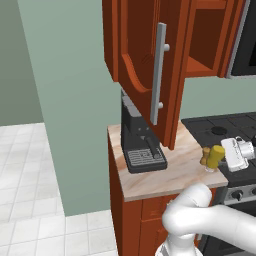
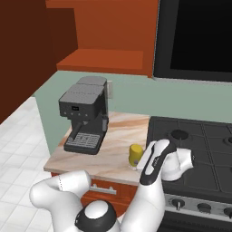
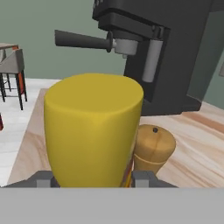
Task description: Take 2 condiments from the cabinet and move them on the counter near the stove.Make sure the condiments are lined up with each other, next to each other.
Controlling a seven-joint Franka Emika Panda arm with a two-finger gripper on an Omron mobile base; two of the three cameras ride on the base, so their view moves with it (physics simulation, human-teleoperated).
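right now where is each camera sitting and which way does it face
Left base view: behind the arm on its left, looking forward and down at the counter, coffee machine and open cabinet; white arm at lower right.
Right base view: behind on the right, facing the stove; arm at lower left.
Hand view: on the hand, close on the yellow bottle, wooden shaker beside it.
All three share the yellow bottle and coffee machine.

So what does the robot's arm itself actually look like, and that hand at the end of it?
The arm is built from smooth, rounded glossy white segments with dark bands at the joints and a black strip along one link. The gripper is a blocky white hand with dark detailing; its fingertips are small, square and grey. No loose cables show.
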